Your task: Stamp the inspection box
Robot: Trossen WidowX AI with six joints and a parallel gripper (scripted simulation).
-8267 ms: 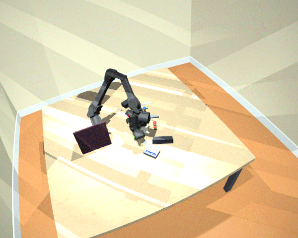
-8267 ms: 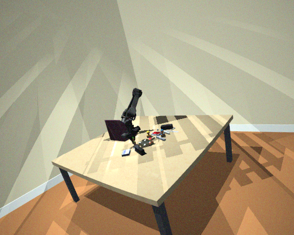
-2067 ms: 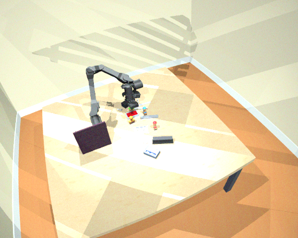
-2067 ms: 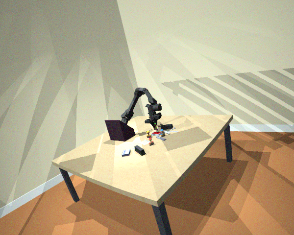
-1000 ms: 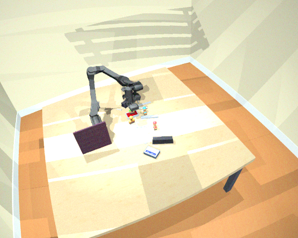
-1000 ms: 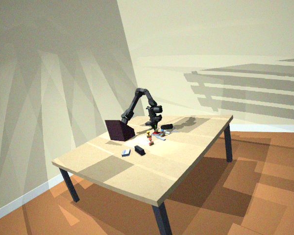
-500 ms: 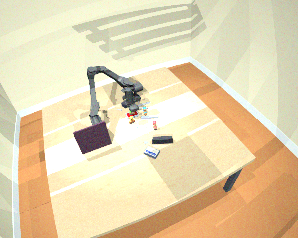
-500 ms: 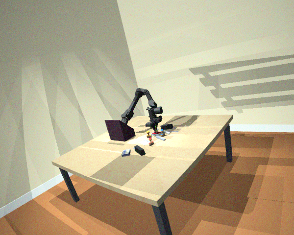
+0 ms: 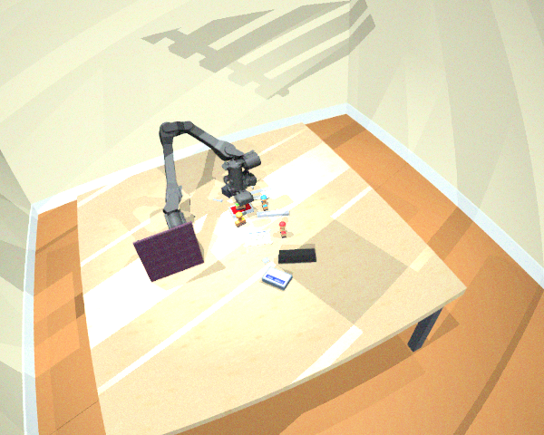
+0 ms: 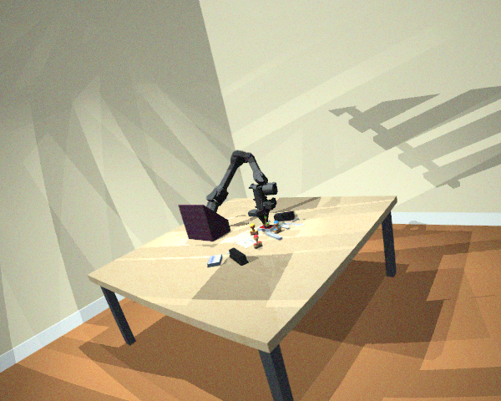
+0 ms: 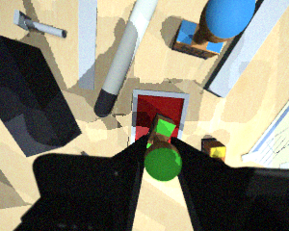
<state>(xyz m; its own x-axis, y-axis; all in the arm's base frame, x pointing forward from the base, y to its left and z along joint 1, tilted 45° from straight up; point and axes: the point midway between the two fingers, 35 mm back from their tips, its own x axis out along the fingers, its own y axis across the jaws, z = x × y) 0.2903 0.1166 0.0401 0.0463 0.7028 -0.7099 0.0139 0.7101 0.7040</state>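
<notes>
The black parallel-jaw gripper (image 9: 242, 202) (image 10: 265, 220) (image 11: 158, 140) is closing narrowly around the green-knobbed brown stamp (image 11: 163, 163), holding it at the red ink pad (image 9: 237, 210) (image 11: 170, 103) in its pale tray; contact is unclear. Rightward in the wrist view, the white paper card (image 9: 258, 237) (image 10: 245, 242) (image 11: 281, 140) is lying apart from the pad.

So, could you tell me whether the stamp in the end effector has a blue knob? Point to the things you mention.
No, the stamp between the end effector's fingers has a green knob (image 11: 163, 164).

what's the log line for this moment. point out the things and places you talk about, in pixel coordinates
pincer (image 11: 158, 140): shut on green stamp (image 11: 164, 161) | over: red ink pad (image 11: 160, 108) (image 9: 236, 209) | card (image 11: 279, 140) (image 9: 259, 236): off to the side | next: probably press to ink
</notes>
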